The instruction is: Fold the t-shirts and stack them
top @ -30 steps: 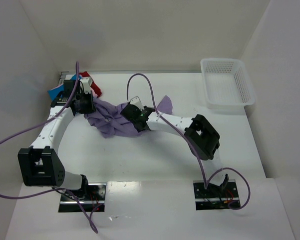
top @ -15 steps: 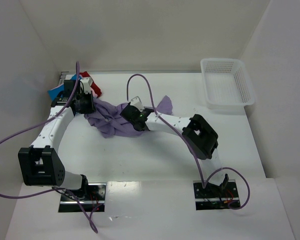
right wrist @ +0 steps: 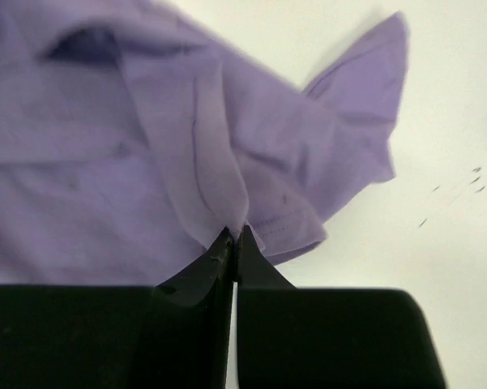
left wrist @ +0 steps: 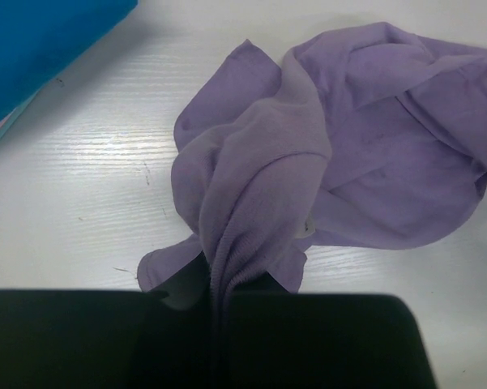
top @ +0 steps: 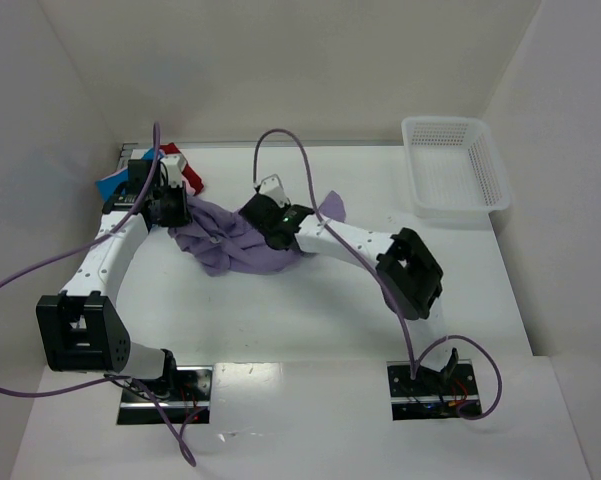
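Note:
A crumpled lavender-purple t-shirt (top: 225, 240) lies bunched on the white table between my two arms. My left gripper (top: 180, 212) is shut on the shirt's left end; in the left wrist view a ribbed bunch of purple cloth (left wrist: 227, 267) runs into the closed jaws (left wrist: 219, 288). My right gripper (top: 263, 222) is shut on a fold at the shirt's right side, its black fingertips (right wrist: 235, 237) pinching purple cloth (right wrist: 146, 138). Folded blue (top: 110, 184) and red (top: 190, 176) shirts lie at the far left behind my left arm; blue cloth (left wrist: 40, 40) shows in the left wrist view.
A white mesh basket (top: 455, 178) stands at the back right of the table. Purple cables loop over both arms. White walls enclose the table on the left, back and right.
My right gripper has closed on a fold of the purple shirt and shifted slightly up and back with it. The left arm has stayed in place.

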You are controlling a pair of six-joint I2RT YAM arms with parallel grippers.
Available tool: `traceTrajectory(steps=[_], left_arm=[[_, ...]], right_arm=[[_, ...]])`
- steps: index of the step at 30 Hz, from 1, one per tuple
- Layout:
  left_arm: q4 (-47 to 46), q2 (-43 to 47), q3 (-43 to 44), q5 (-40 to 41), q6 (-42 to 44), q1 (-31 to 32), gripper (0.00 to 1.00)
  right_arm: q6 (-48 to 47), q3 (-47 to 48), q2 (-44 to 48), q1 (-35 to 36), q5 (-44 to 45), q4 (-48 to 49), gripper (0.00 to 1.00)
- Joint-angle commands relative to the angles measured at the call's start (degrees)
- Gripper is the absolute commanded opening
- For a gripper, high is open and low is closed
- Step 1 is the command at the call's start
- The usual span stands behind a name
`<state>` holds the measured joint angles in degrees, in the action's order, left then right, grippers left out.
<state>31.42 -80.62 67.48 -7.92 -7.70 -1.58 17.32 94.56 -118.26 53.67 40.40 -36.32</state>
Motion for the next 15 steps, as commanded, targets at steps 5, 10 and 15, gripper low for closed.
traceTrajectory(steps=[5, 10, 15], left_arm=[[-1.18, 2.04, 7.39, -0.25, 0.15, -0.61, 0.00], [-1.71, 2.57, 13.37, 1.06, -0.38, -1.92, 0.00], [-3.03, 1.96, 19.61, 1.07, -0.38, -4.13, 0.00]], right_arm=[[-6.34, 14.30, 17.97, -12.86, -3.13, 7.75, 0.00], [-8.79, 20.03, 20.26, -20.26, -5.51, 8.62, 0.00], [-11.34, 26.63, 20.96, -26.15, -6.13, 9.16, 0.00]])
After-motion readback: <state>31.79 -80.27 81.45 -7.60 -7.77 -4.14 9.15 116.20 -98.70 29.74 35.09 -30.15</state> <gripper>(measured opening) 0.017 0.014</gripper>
